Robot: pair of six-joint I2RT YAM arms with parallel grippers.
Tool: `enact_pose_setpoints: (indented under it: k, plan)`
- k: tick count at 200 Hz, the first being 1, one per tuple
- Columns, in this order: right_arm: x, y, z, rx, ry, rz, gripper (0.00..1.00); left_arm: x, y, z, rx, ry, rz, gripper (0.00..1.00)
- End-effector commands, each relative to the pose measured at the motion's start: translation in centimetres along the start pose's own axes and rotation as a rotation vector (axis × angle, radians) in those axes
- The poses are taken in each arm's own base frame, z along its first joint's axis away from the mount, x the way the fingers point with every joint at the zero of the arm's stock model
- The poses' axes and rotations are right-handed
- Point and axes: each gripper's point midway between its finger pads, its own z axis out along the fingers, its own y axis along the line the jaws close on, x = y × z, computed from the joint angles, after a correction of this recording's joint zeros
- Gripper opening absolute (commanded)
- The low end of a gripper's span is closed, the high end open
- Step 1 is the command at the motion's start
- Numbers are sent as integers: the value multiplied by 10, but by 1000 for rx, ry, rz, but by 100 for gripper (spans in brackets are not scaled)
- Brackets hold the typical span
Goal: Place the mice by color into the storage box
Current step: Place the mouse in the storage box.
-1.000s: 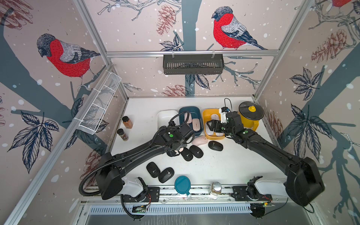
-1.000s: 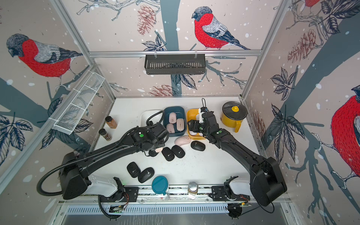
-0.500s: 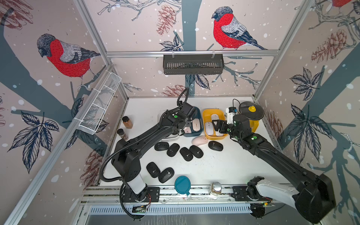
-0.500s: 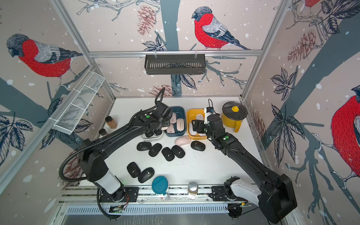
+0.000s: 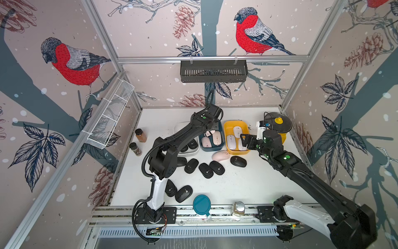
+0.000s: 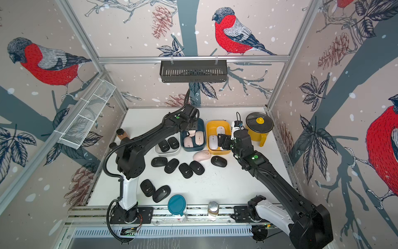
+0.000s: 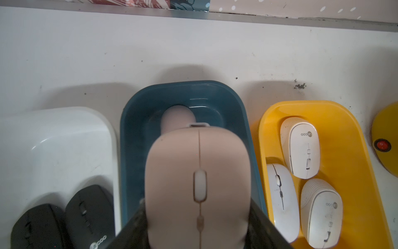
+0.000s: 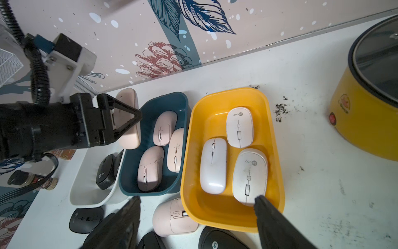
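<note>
The left gripper (image 5: 210,130) pinches a pale pink mouse (image 7: 198,183) by its sides. The mouse is a matte, flat oval with a whitish scroll wheel and a thin seam down its middle. It hangs over the blue bin (image 7: 129,129), which holds three more pink mice (image 8: 150,168). The yellow bin (image 8: 215,224) beside it holds three glossy white mice (image 8: 213,166), and the white bin (image 8: 86,194) holds two black mice (image 8: 105,172). One loose pink mouse (image 5: 220,155) and seven loose black mice (image 6: 171,166) lie on the table (image 5: 247,183) in front of the bins. The right gripper (image 8: 197,199), jaws spread and empty, hovers at the yellow bin's near end. A second ago the left gripper was above the loose mice; it has since reached over the blue bin.
</note>
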Motion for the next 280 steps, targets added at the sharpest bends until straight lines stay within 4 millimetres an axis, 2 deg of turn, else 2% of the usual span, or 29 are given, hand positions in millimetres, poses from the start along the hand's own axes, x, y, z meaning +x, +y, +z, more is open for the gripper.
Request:
enact_pose_setpoints:
  k: [1, 114, 164, 189, 231, 280]
  plan:
    - [-5, -5, -1, 19, -20, -17, 83, -2, -4, 12, 8, 16, 10, 57]
    - [2, -20, 5, 26, -4, 11, 83, -7, 3, 60, -14, 46, -26, 58]
    - [7, -31, 7, 51, 16, 23, 83, 0, -18, 86, 58, 107, -35, 57]
    - [8, -33, 7, 51, 22, 33, 83, 3, -21, 92, 75, 125, -50, 57]
    - [11, -36, 8, 54, 34, 43, 83, 11, -13, 102, 56, 153, -76, 58]
    - [14, -40, 11, 63, 49, 60, 84, 20, -13, 112, 64, 176, -78, 64]
